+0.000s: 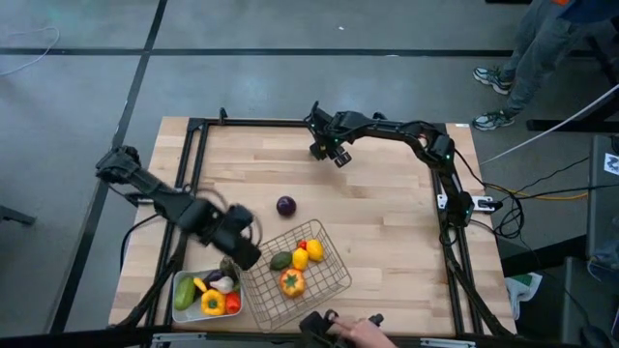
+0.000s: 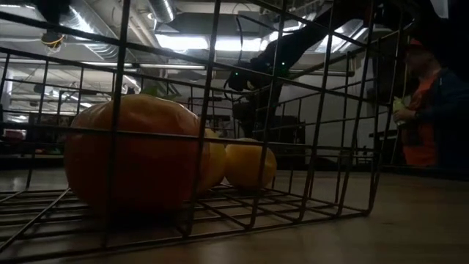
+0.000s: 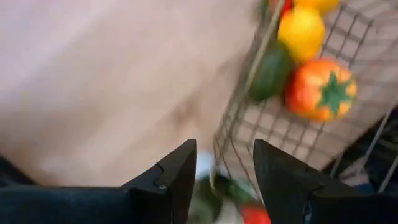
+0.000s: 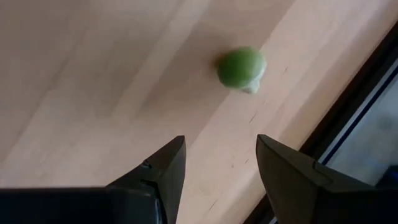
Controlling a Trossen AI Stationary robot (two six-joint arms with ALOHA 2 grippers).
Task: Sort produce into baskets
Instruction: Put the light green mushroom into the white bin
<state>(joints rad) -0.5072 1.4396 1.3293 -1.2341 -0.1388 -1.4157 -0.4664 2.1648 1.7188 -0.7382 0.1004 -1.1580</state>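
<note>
Although most of the produce is already put away, the sorting cannot be judged finished. In the wire-mesh basket (image 1: 329, 287) an orange pepper (image 1: 292, 282), two lemons (image 1: 308, 253), a dark green avocado (image 1: 280, 261) and a small red piece are seen lying together. Just beside the basket, on the left arm's side, the white tray (image 1: 180, 311) is filled with a pale green piece (image 1: 184, 292), a yellow pepper (image 1: 213, 304), a garlic bulb (image 1: 223, 284) and something red.

Two items are left on the bare table (image 1: 387, 213): a purple onion (image 1: 286, 205), near the basket's far corner, and a small green piece (image 4: 241, 67), well apart from the basket near the table's far edge.

The left gripper (image 3: 224, 177) is held over the gap between basket and tray; its fingers are parted and nothing is grasped between them. The right gripper (image 4: 221, 168) is poised above the green piece, its fingers likewise spread and empty, so a pick there is judged the likely next step. A person's hand (image 1: 366, 334) is visible at the near table edge, beside the basket.
</note>
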